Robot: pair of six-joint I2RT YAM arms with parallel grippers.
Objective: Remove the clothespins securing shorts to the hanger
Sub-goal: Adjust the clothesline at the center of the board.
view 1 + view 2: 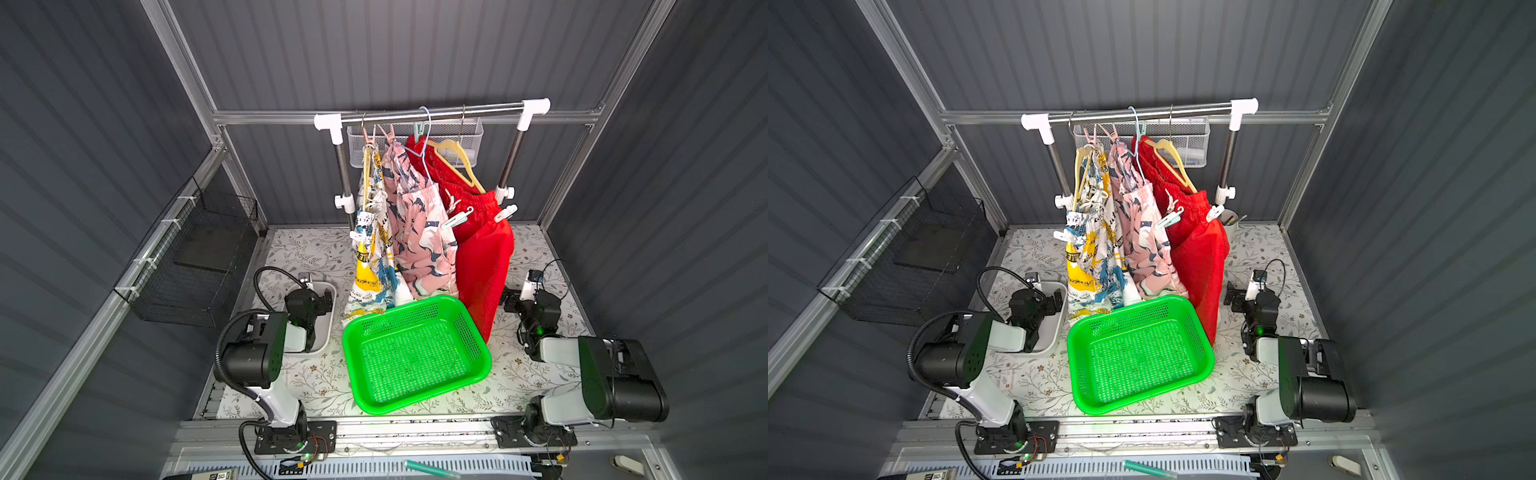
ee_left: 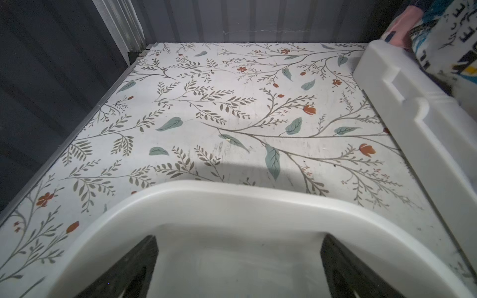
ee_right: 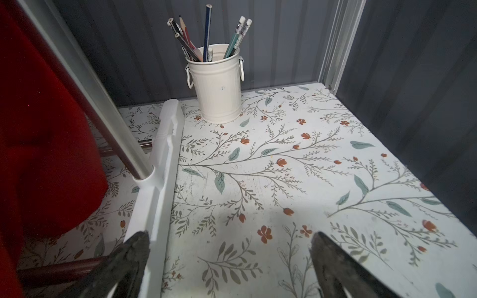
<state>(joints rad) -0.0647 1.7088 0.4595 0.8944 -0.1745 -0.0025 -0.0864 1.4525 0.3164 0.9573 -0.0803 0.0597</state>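
Note:
Three shorts hang on hangers from a steel rail (image 1: pixel 432 112): a white pair with yellow-blue print (image 1: pixel 370 257), a pink bird-print pair (image 1: pixel 419 232) and a red pair (image 1: pixel 482 257). A mint clothespin (image 1: pixel 455 219) grips the pink pair and a white one (image 1: pixel 505 212) the red waistband. Pink clothespins (image 1: pixel 370 135) sit high by the rail, and a white one (image 1: pixel 357 237) is on the printed pair. My left gripper (image 2: pixel 238 240) is open, low inside a white bin (image 2: pixel 232 196). My right gripper (image 3: pixel 229 237) is open just above the table beside the red shorts (image 3: pixel 38 142). Both are empty.
A green perforated basket (image 1: pixel 415 357) lies at front centre under the shorts. The rack's white foot (image 3: pixel 160 185) runs close by my right gripper, with a cup of pencils (image 3: pixel 219 85) behind it. A black wire basket (image 1: pixel 199 266) hangs on the left wall, a white mesh basket (image 1: pixel 469 137) behind the rail.

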